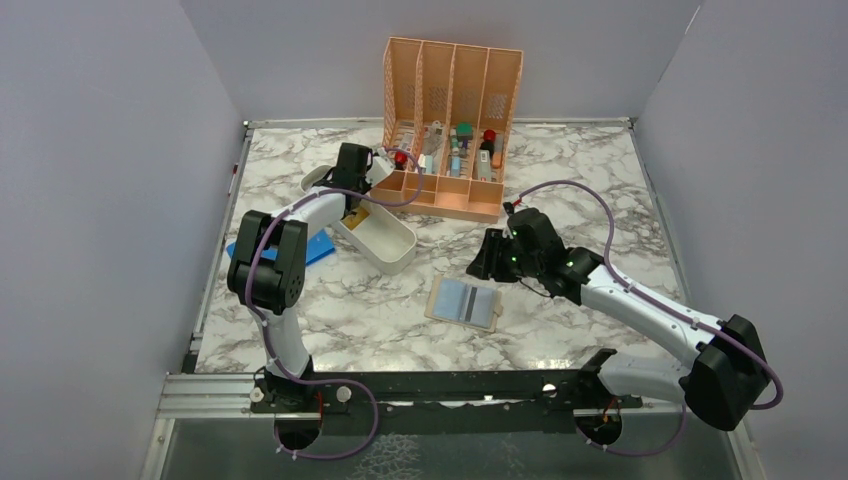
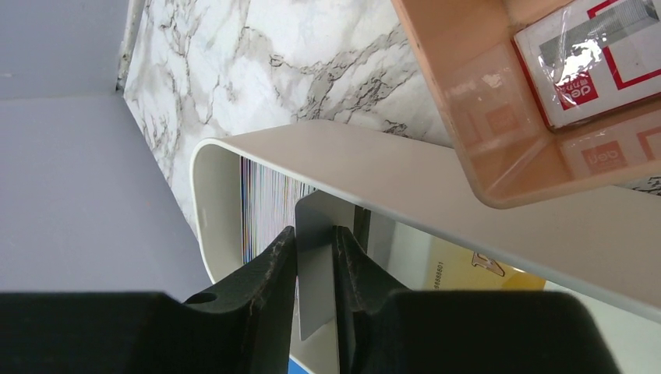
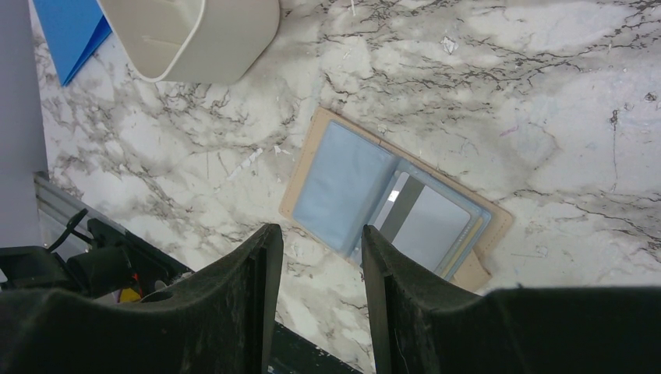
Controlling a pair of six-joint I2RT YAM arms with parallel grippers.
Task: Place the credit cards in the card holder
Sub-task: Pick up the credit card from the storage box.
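My left gripper (image 2: 316,243) is closing on a grey credit card (image 2: 317,269), on edge inside the white oblong tray (image 2: 374,167). A gold-yellow card (image 2: 468,273) and a striped card (image 2: 265,209) lie in that tray. From above, the left gripper (image 1: 350,205) dips into the tray's far end. The tan card holder (image 1: 465,302) lies open on the table, its clear sleeves up. It also shows in the right wrist view (image 3: 390,195), with a grey card (image 3: 429,226) in its right sleeve. My right gripper (image 1: 482,262) is open and empty, above and just behind the holder (image 3: 316,238).
The white tray (image 1: 385,240) lies slantwise at the left middle. An orange slotted rack (image 1: 450,120) with small items stands behind it, close to the tray's far end (image 2: 483,117). A large blue sheet (image 1: 310,248) lies left of the tray.
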